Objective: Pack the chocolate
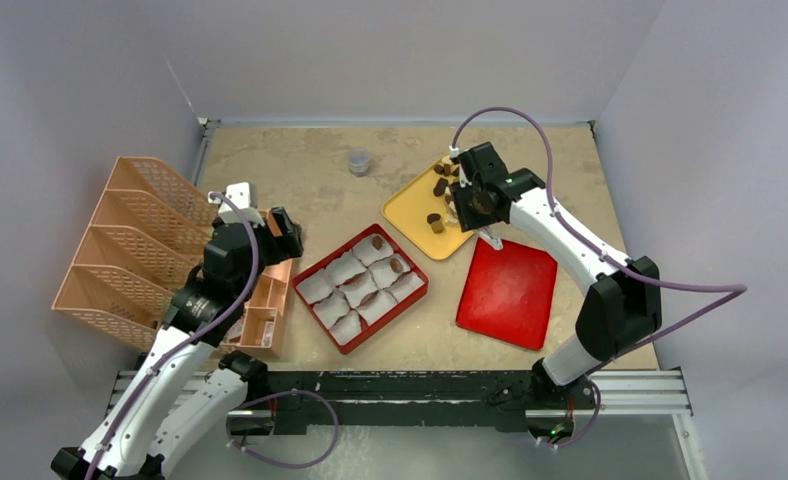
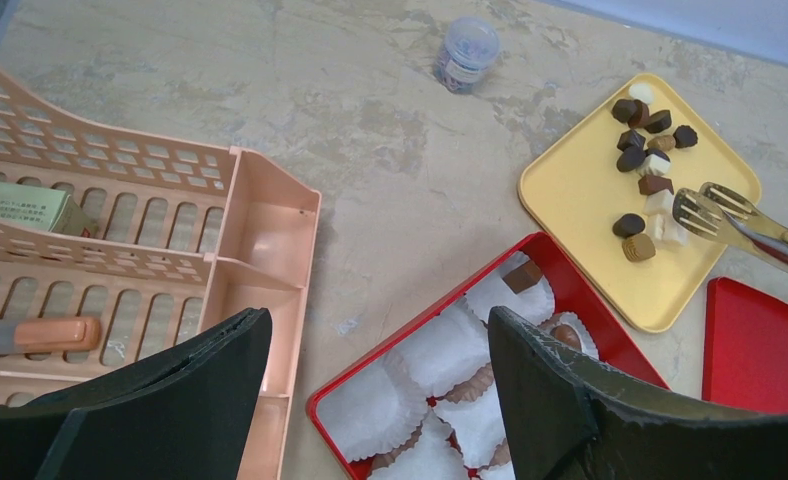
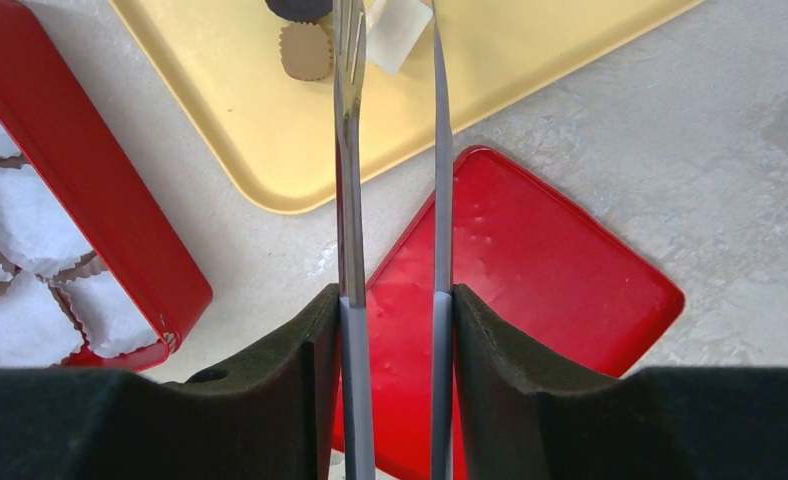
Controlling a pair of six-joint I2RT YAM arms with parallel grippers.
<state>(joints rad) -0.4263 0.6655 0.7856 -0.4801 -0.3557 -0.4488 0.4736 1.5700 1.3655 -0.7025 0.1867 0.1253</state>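
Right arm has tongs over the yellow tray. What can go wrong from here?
1. The chocolate chunks sit crowded on the yellow tray; the tongs may pinch two or knock neighbours away.
2. The right gripper clamps only the tongs' thin arms between its fingers, so they could twist or slip.
3. The paper cups in the red box look light; a tong tip could snag or tip one.
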